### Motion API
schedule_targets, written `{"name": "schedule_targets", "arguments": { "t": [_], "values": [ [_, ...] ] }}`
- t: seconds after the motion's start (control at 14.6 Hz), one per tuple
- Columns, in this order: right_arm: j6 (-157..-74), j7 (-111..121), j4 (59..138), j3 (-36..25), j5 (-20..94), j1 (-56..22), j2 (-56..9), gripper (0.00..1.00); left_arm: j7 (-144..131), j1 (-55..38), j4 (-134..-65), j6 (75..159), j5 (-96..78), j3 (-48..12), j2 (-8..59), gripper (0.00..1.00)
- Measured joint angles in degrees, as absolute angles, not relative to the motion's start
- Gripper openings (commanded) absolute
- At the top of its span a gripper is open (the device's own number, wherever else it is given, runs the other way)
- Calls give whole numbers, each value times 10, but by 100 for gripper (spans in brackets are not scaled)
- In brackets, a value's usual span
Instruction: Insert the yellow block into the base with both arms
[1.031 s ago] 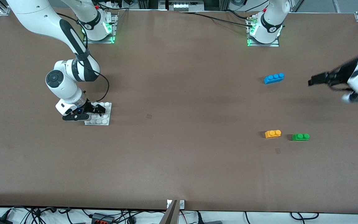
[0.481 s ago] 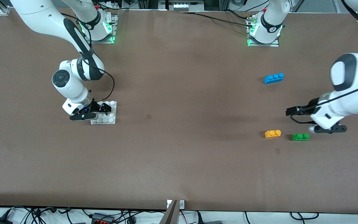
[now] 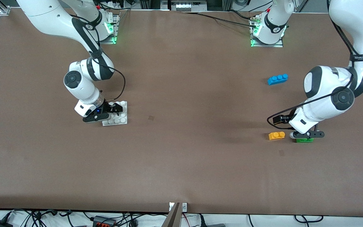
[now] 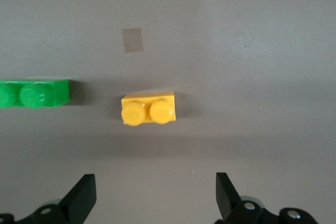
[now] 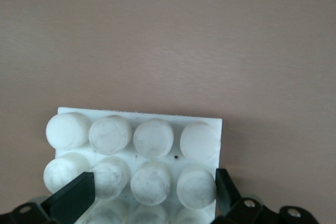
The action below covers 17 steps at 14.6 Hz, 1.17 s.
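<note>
The yellow block (image 3: 276, 135) lies on the table toward the left arm's end, studs up; it also shows in the left wrist view (image 4: 149, 108). My left gripper (image 3: 280, 119) hangs open and empty well above the table beside the block, which lies ahead of the open jaws (image 4: 155, 198). The white base (image 3: 121, 119) is toward the right arm's end. My right gripper (image 3: 114, 109) is open at the base. Two rows of the base's studs (image 5: 139, 137) show ahead of the fingers; the other rows lie under the gripper.
A green two-stud brick (image 3: 304, 140) lies beside the yellow block, partly under the left wrist, and shows in the left wrist view (image 4: 34, 94). A blue three-stud brick (image 3: 277, 78) lies farther from the camera. Small tape marks (image 3: 151, 117) (image 3: 281, 153) are on the brown table.
The left arm swung in from the table's end and came near the yellow block. The right gripper moved toward the table's middle, sliding the base with it.
</note>
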<state>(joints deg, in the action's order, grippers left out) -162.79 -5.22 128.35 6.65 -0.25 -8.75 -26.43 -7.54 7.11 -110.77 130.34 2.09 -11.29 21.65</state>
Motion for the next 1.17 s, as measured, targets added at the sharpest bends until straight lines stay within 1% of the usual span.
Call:
{"name": "schedule_targets", "arguments": {
  "t": [0.21,0.55,0.89,1.17],
  "values": [
    [-1628,-122,1259,68,-2,-133,-281,100,-75,74,-1140,1362,22,-112,220,100],
    [-1628,-231,1202,69,-2,-203,-332,100,-75,75,-1144,1408,22,-109,242,100],
    [-1630,-311,1152,70,-2,-248,-367,100,-74,76,-1142,1433,27,-105,267,100],
    [-1630,-367,1105,72,-2,-293,-396,100,-75,86,-1128,1438,43,-103,272,100]
  ]
}}
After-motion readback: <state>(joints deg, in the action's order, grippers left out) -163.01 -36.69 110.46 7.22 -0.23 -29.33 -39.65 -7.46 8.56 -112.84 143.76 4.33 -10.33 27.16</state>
